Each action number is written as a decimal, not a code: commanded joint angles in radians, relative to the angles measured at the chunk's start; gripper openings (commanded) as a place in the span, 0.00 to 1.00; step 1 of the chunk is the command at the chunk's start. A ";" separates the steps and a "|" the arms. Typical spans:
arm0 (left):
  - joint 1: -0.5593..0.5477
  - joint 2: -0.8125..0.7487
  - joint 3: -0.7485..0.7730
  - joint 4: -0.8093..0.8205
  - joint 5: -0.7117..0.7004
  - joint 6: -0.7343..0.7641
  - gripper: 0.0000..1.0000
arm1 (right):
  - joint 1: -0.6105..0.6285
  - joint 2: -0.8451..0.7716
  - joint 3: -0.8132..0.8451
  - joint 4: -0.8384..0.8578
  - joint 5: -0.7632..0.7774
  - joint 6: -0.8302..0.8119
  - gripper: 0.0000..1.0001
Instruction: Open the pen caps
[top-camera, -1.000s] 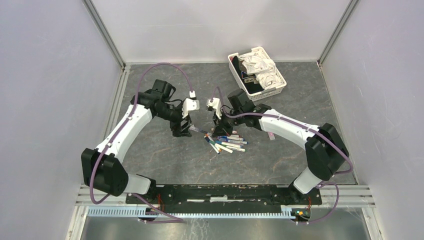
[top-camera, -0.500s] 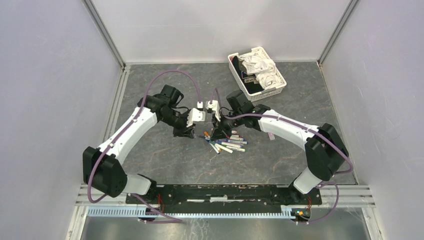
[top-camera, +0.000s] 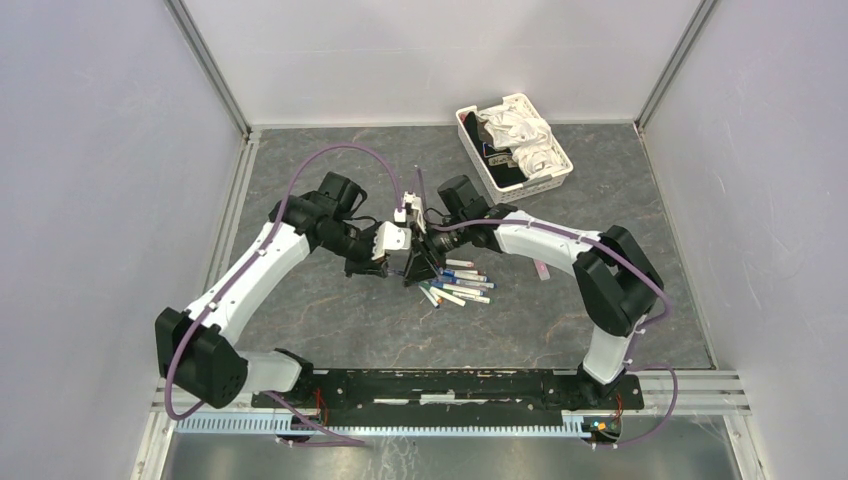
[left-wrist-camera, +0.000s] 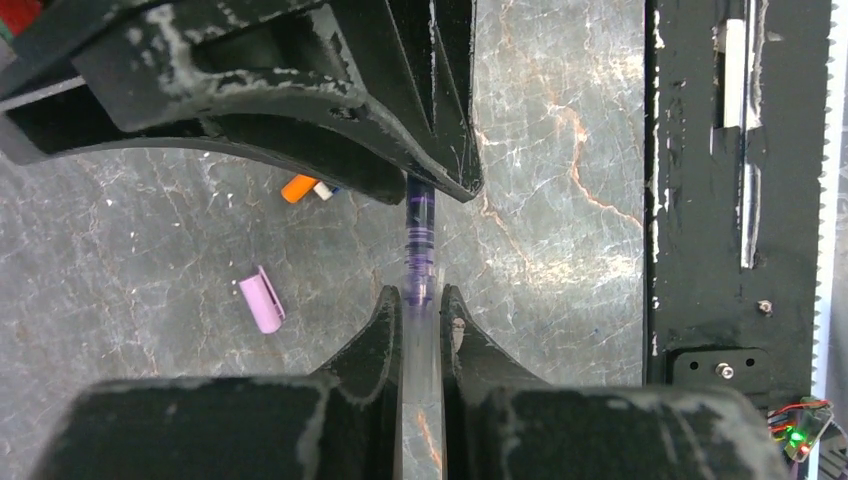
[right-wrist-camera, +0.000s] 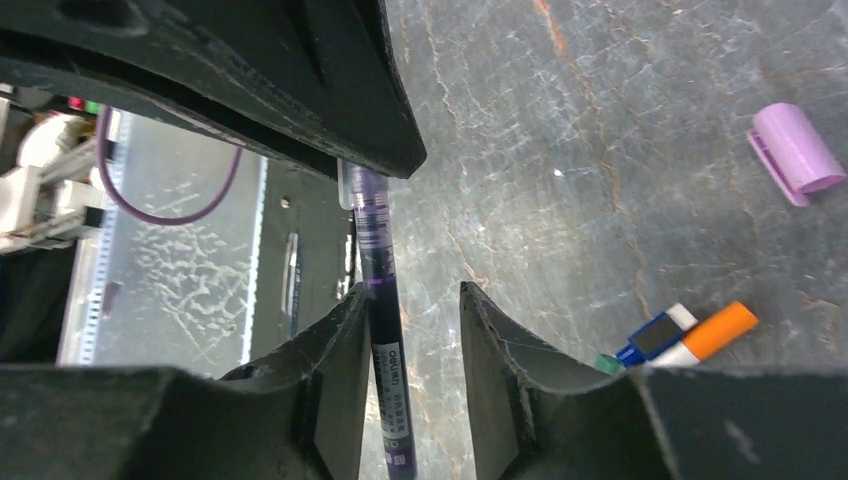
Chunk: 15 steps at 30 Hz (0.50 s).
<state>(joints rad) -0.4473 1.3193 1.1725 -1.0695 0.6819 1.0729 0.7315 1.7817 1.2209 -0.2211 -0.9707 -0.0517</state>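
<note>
Over the middle of the table, the purple pen is held off the surface, its long axis running straight from one gripper to the other, clear end toward the left. The left gripper is clamped tight on that end. The right gripper is parted, the barrel lying against one finger only. A lilac cap lies loose on the table.
</note>
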 joint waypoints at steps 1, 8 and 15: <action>-0.008 -0.042 0.000 0.013 0.010 0.014 0.02 | 0.000 0.031 0.045 0.124 -0.086 0.130 0.35; -0.005 -0.033 -0.007 0.017 -0.058 0.034 0.02 | -0.022 0.008 0.010 0.037 -0.040 0.084 0.00; 0.099 0.002 -0.003 -0.016 -0.131 0.156 0.02 | -0.082 -0.066 -0.095 -0.131 0.084 -0.042 0.00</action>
<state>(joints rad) -0.4416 1.3113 1.1542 -1.0233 0.6411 1.1156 0.7113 1.7798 1.1908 -0.1856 -1.0138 -0.0174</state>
